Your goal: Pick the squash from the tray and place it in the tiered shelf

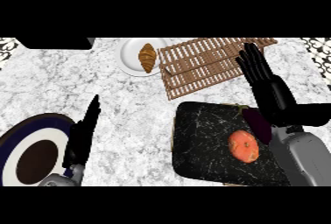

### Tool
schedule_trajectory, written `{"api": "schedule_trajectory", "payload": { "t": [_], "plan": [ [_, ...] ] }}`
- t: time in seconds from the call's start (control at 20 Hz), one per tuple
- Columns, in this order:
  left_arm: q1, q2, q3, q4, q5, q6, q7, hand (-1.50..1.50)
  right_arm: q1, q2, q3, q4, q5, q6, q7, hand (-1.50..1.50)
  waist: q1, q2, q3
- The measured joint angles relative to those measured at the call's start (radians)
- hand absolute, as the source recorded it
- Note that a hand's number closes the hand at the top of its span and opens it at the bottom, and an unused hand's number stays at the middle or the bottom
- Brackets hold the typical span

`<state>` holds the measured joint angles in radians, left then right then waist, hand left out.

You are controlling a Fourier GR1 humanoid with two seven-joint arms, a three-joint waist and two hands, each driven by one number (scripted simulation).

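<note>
Squash (244,145), orange and round, lies on the black tray (200,140), right of centre. Right hand (268,85) is above it, fingers straight and released, over the tray's far right corner and reaching onto the wooden slatted shelf (200,65); the wrist is just beside the squash, not touching. A dark object (257,122) sits between squash and wrist. White plate (129,57) holds a croissant (148,57). Left hand (84,131) rests open by a blue-rimmed plate (19,135).
</note>
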<state>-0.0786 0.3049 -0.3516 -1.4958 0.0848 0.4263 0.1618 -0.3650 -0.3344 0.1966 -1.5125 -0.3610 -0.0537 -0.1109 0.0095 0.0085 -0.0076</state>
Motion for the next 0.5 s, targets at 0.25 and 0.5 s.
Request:
{"api": "schedule_trajectory", "payload": {
  "t": [0.25, 0.5],
  "plan": [
    [-0.023, 0.024, 0.063, -0.071, 0.016, 0.002, -0.018, 0.0, -0.037, -0.026, 0.095, 0.003, -0.048, 0.225, 0.017, 1.5, 0.021, -0.007, 0.006],
    [-0.04, 0.046, 0.139, -0.124, 0.075, -0.027, -0.034, 0.0, -0.043, -0.077, 0.106, 0.069, -0.128, 0.4, 0.054, -1.5, 0.018, -0.006, 0.007]
  ]
}}
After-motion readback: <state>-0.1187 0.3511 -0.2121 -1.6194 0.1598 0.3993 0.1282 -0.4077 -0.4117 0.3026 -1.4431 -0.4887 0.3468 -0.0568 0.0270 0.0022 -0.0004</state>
